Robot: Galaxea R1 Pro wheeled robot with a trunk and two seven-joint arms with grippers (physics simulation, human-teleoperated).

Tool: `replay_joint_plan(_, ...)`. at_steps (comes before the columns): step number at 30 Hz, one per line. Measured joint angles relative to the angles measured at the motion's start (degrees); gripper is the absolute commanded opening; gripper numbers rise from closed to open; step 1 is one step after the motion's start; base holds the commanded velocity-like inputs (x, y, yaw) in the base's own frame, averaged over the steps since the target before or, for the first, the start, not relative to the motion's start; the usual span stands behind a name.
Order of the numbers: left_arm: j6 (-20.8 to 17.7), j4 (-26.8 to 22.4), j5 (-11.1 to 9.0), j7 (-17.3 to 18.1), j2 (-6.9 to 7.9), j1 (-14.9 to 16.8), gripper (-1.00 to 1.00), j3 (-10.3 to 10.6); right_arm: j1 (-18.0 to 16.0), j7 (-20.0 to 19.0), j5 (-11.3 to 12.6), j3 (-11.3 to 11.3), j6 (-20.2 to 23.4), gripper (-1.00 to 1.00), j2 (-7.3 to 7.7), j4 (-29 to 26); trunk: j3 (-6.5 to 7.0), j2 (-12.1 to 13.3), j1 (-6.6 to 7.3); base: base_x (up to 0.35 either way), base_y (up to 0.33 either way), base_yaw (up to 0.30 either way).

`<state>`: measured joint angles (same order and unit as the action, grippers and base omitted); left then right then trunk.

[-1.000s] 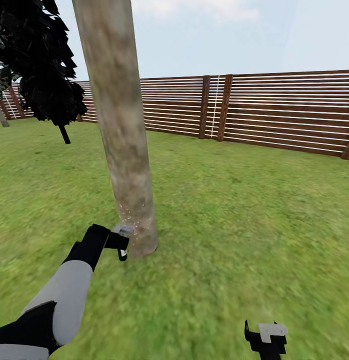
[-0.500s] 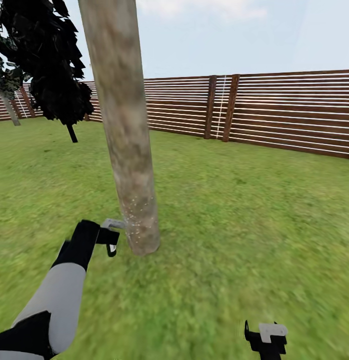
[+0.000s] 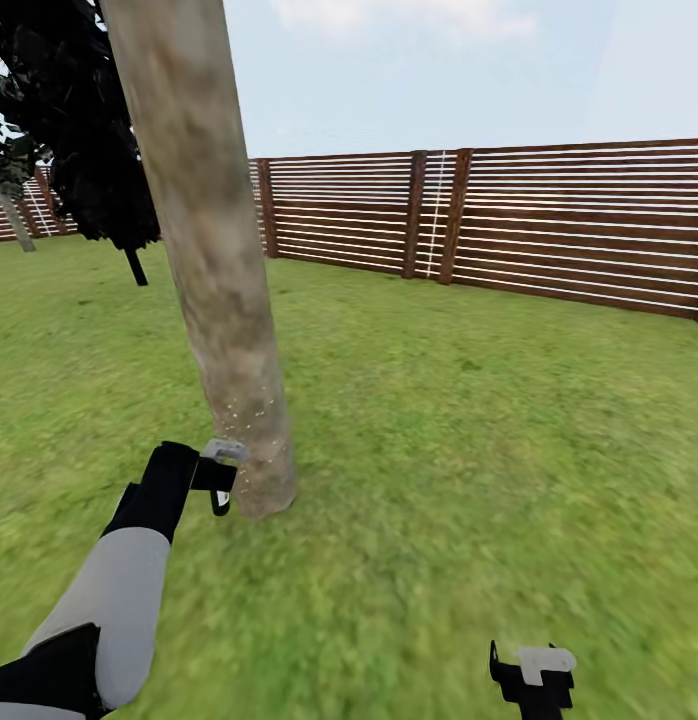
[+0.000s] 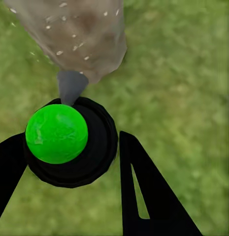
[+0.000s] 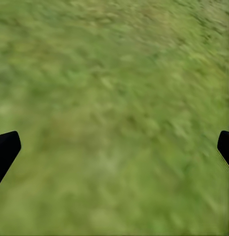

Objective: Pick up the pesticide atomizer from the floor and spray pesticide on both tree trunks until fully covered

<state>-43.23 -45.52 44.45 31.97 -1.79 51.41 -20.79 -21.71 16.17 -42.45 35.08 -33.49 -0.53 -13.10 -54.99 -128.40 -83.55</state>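
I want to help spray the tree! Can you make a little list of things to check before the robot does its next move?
1. Atomizer between the left gripper fingers: ok.
2. Nozzle pointing at the tree trunk: ok, in the left wrist view its grey tip aims at the trunk's base.
3. White pesticide specks on the trunk: ok low down, not ok higher up, where the bark looks bare.
4. Far side of the trunk covered: cannot tell.
5. Right gripper out of the way: ok, open over the grass, holding nothing.
6. Second tree sprayed: cannot tell.
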Motion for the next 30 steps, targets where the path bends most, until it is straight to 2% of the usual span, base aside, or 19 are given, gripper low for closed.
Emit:
replay_joint_plan(3,0.04,-0.06,0.26,-1.00,0.93,-1.06,-1.00,-0.17,0.00,0.00,0.00,-0.01,0.00,1.00,0.00,0.00,0.00,0.00,0.00,0.038,-0.267,0.002)
replay_joint_plan(6,0.48,0.17,-0.13,-4.89,1.06,-3.71,-1.00,-0.21,0.00,0.00,0.00,-0.01,0.00,1.00,0.00,0.00,-0.01,0.00,0.00,0.004,-0.271,0.182)
replay_joint_plan(10,1.16,0.18,-3.23,-5.80,-0.02,-4.45,-1.00,-0.29,0.00,0.00,0.00,-0.01,0.00,1.00,-0.02,0.00,0.00,0.00,0.00,0.040,-0.272,0.256)
replay_joint_plan(11,1.12,0.18,-5.87,-5.83,-0.72,-4.48,-1.00,-0.12,0.00,0.00,0.00,-0.01,0.00,1.00,-0.03,0.00,0.00,0.00,0.00,0.119,-0.271,0.096)
replay_joint_plan(12,1.22,0.16,-7.19,-5.85,-1.31,-4.44,-1.00,0.03,0.00,0.00,0.00,-0.01,0.00,1.00,-0.02,0.01,0.00,0.00,0.00,0.130,-0.270,0.049)
replay_joint_plan(15,1.42,0.10,-7.40,-5.95,-1.41,-4.40,-1.00,-0.05,0.00,0.00,0.00,-0.01,0.00,1.00,0.00,0.00,0.00,0.00,0.00,0.138,-0.268,0.014)
replay_joint_plan(16,1.54,-0.03,-7.11,-6.07,-0.78,-4.39,-1.00,-0.22,0.00,0.00,0.00,-0.01,0.00,1.00,0.00,0.03,0.00,0.00,0.00,0.141,-0.268,0.002)
replay_joint_plan(19,1.58,0.08,-6.96,-8.14,3.42,-4.43,-1.00,-0.23,0.00,0.00,0.00,-0.01,0.00,1.00,0.00,0.07,0.00,0.00,0.00,0.133,-0.268,0.001)
replay_joint_plan(21,1.53,0.15,-7.31,-8.47,4.86,-4.62,-1.00,-0.14,0.00,0.00,0.00,-0.01,0.00,1.00,0.00,0.08,0.00,0.00,0.00,0.081,-0.268,0.000)
replay_joint_plan(24,1.47,0.35,-8.04,-8.57,4.18,-4.86,-1.00,0.22,0.00,0.00,0.00,-0.01,0.00,1.00,0.00,0.07,0.00,0.00,0.00,0.020,-0.268,0.079)
replay_joint_plan(27,1.41,0.30,-8.08,-8.66,1.53,-5.01,-1.00,0.31,0.00,0.00,0.00,-0.01,0.00,1.00,-0.05,0.09,0.00,0.00,0.00,0.002,-0.268,0.258)
replay_joint_plan(30,1.55,0.27,-7.64,-8.67,1.42,-5.01,-1.00,0.25,0.00,0.00,0.00,-0.01,0.00,1.00,-0.06,0.09,0.00,0.00,0.00,0.000,-0.268,0.187)
